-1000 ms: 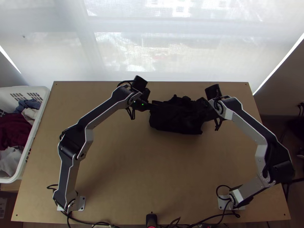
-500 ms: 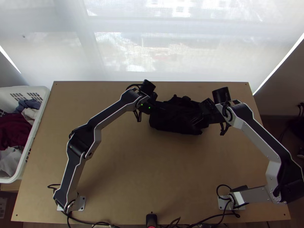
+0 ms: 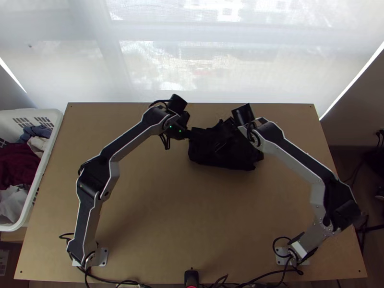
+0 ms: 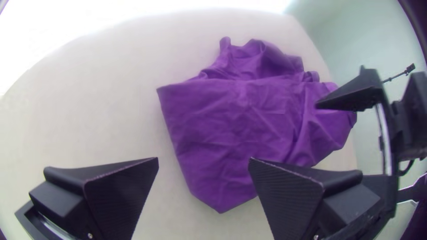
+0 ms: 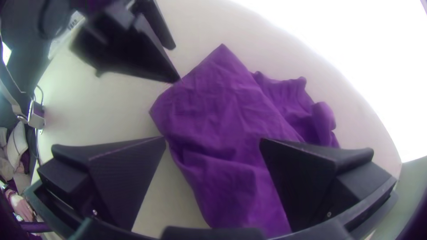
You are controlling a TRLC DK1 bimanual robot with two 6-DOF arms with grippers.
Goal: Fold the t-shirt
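Right gripper spread above t-shirt, seemingly folded, partly bunched

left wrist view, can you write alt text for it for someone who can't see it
A creased t-shirt lies on a table, mostly a flattish panel with bunched cloth along one edge. One corner shows between the spread fingers of the left pincer, and the right pincer appears over another side.
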